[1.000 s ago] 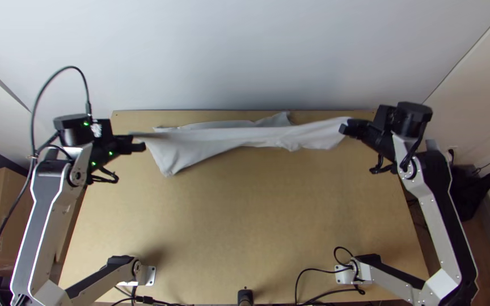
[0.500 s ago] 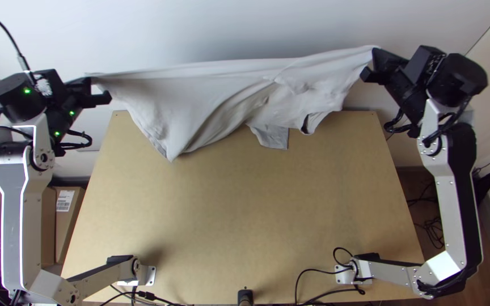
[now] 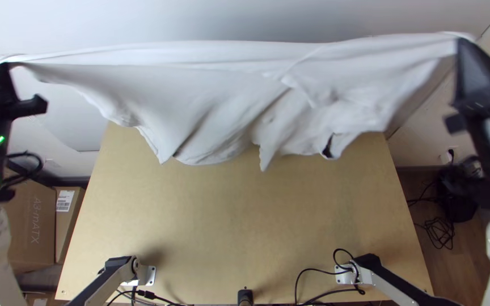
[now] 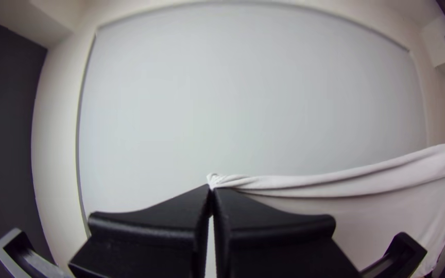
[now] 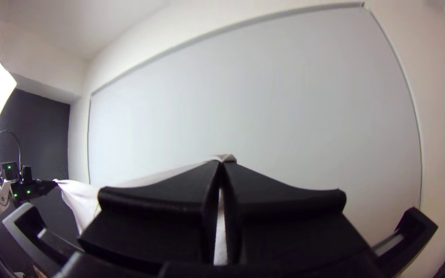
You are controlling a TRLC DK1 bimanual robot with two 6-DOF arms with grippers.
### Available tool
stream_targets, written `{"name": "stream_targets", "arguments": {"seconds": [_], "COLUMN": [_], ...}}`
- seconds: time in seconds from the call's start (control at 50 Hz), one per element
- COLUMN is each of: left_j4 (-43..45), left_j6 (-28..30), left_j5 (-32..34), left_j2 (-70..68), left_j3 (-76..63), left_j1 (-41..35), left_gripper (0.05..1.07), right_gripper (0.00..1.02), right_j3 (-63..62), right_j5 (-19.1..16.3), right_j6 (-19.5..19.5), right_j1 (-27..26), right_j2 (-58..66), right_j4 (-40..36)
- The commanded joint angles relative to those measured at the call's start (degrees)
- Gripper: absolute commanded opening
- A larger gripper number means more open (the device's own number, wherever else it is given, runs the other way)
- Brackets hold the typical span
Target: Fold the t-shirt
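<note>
The white t-shirt point(image 3: 216, 96) is stretched between both grippers, high above the table's far edge, its upper edge nearly straight and the rest hanging in loose folds. At the left end my left gripper point(image 3: 5, 63) holds a corner; in the left wrist view the left gripper point(image 4: 212, 188) is shut on bunched cloth point(image 4: 305, 185). On the other end sits my right gripper point(image 3: 461, 41). The right wrist view has the right gripper point(image 5: 222, 162) shut on a bit of cloth point(image 5: 225, 157) at its fingertips.
The wooden table point(image 3: 239, 226) lies below the shirt, with cables point(image 3: 324, 277) along its near edge by the arm bases. Cardboard boxes point(image 3: 32, 221) stand on the floor left of it. A pale wall point(image 3: 245, 17) rises behind the far edge.
Both grippers have moved up and outward, apart from each other, with the shirt between them. The shirt has lifted off the table, risen in the picture and spread wider.
</note>
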Motion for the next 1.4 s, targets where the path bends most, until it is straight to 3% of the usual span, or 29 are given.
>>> {"name": "stream_targets", "arguments": {"seconds": [0.0,0.34,0.44,0.5,0.66,0.74,0.88,1.06,1.26,1.38], "left_j4": [2.49,0.82,-3.31,-10.34,-19.74,-19.48,-9.72,-0.41,9.97,14.01], "left_j6": [-0.29,-1.79,-3.9,-4.16,-6.97,-6.18,-1.35,-1.44,-0.91,-0.21], "left_j5": [-3.13,-4.01,-2.95,1.97,7.42,9.88,12.07,13.48,13.83,13.83], "left_j2": [-6.43,-15.57,-15.57,-14.96,-15.31,-16.89,-18.03,-8.81,6.93,17.03], "left_j3": [1.94,-0.08,-4.3,-7.03,-22.94,-36.73,-59.06,-66.97,-65.12,-59.85], "left_j1": [1.25,2.04,1.42,-1.13,-9.91,-11.58,-10.79,-10.62,-10.18,-9.39], "left_gripper": [0.08,0.08,0.08,0.08,0.08,0.08,0.08,0.08,0.08,0.08], "right_gripper": [0.02,0.02,0.02,0.02,0.02,0.02,0.02,0.02,0.02,0.02], "right_j3": [1.46,1.46,-1.53,-4.43,-24.64,-37.47,-55.58,-69.73,-70.52,-64.98], "right_j5": [2.1,1.31,1.22,1.22,1.31,0.87,-3.09,-5.37,-5.9,-5.9], "right_j6": [1.45,2.68,3.74,5.67,9.19,10.94,12.79,12.97,12.26,11.82], "right_j1": [-0.12,-0.21,-0.12,-0.12,4.01,4.18,4.01,3.3,-0.56,-1.97], "right_j2": [-5.81,-12.75,-12.14,-11.61,-15.22,-17.85,-19.26,-13.28,4.56,16.25], "right_j4": [-0.12,-3.99,-4.16,-4.25,-2.49,-1.09,2.43,13.33,25.98,28.88]}}
